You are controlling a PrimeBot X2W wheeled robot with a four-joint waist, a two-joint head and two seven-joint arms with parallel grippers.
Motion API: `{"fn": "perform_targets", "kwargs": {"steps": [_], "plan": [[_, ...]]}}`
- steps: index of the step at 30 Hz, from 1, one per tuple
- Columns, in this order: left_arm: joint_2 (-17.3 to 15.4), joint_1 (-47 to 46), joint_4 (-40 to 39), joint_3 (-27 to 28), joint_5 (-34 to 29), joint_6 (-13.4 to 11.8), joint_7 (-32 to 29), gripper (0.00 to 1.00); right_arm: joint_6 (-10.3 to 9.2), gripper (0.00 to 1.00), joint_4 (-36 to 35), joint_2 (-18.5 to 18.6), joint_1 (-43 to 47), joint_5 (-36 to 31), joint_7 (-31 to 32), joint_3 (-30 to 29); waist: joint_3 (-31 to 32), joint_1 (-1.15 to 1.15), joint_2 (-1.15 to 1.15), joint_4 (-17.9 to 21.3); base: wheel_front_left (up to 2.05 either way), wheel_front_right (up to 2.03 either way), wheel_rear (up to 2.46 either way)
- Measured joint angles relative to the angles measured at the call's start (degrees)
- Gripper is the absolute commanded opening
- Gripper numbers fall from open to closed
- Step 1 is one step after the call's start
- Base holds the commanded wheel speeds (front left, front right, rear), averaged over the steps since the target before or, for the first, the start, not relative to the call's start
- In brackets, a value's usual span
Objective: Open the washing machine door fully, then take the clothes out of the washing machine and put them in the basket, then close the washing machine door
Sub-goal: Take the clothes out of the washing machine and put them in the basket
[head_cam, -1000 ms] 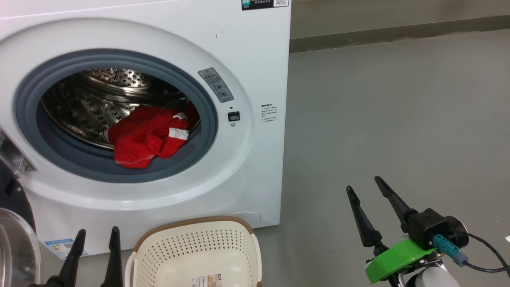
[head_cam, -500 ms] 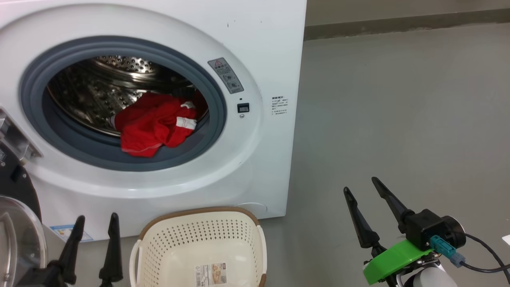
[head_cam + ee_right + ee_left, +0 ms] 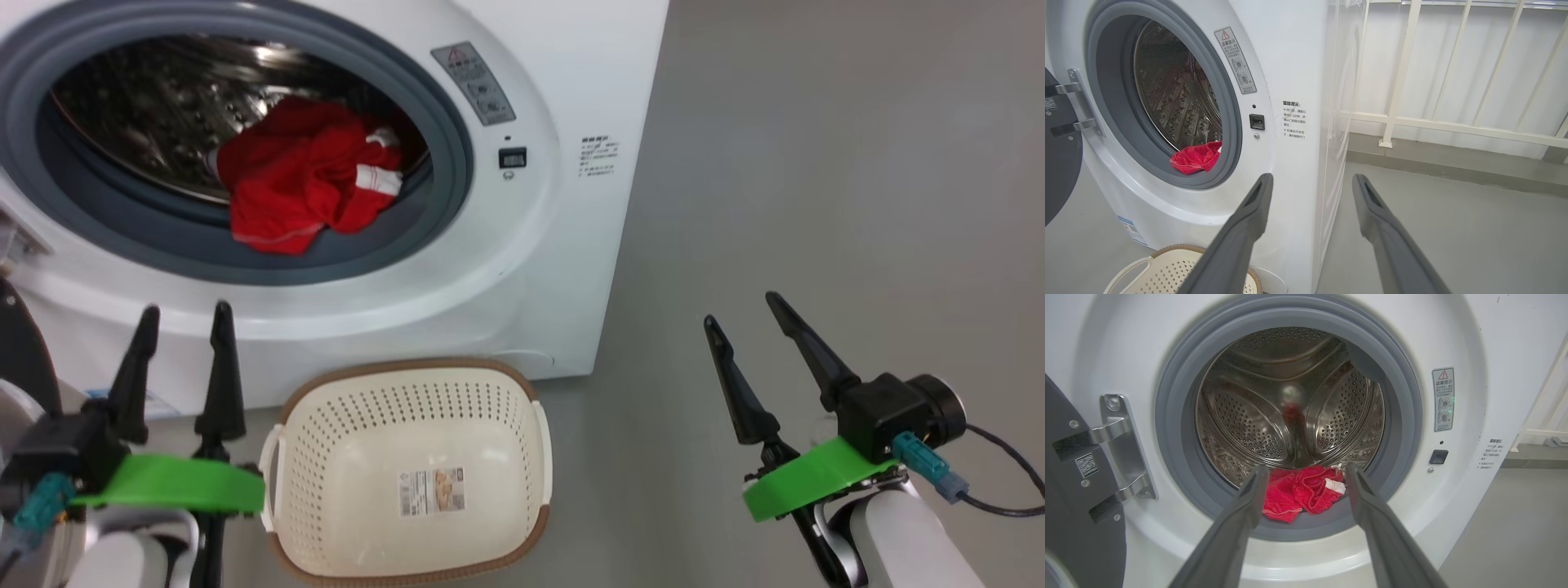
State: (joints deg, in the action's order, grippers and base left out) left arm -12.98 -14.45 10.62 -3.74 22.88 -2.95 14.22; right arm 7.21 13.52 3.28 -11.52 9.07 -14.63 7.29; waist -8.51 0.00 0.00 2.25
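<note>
The clothes [image 3: 306, 184] lie at the drum's [image 3: 147, 106] front lip, upper left of the head frame, so my left gripper [image 3: 184, 310] points there, spread and empty; my right gripper [image 3: 740, 309] idles agape, the basket [image 3: 367, 408] waiting below

The right gripper [image 3: 1311, 179] points with fingers spread and empty at the right front corner of the machine [image 3: 1290, 61]; the door [image 3: 1059, 163] hangs open at the left edge. Red clothes [image 3: 1197, 157] lie at the bottom of the drum [image 3: 1175, 94], spilling over the grey ring [image 3: 1106, 81]; the basket [image 3: 1163, 269] sits on the floor [image 3: 1453, 228] against the machine's foot; a white railing [image 3: 1400, 81] stands behind on the right.
</note>
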Motion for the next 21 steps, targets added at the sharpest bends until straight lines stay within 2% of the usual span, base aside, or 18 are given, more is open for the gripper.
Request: {"fn": "perform_targets", "kwargs": {"steps": [12,17,21], "plan": [[1.4,-16.8,10.4,-0.5,-0.8,0.5,0.1,1.00,0.00,1.00,-1.6,0.4,-4.5,-0.6,0.0,-0.9,-9.5,0.00,0.00,-1.0,0.00,0.00,0.00],[2.1,-24.6,16.4,-0.5,-0.6,2.9,0.2,1.00,0.00,1.00,-2.6,0.7,-6.6,-0.7,0.0,-0.9,-13.0,0.00,0.00,-1.5,0.00,0.00,0.00],[3.3,-29.7,20.6,-0.5,-0.6,3.6,0.3,1.00,0.00,1.00,-3.5,0.8,-7.6,-1.6,0.0,-0.9,-15.5,0.00,0.00,-2.0,0.00,0.00,0.00]]}}
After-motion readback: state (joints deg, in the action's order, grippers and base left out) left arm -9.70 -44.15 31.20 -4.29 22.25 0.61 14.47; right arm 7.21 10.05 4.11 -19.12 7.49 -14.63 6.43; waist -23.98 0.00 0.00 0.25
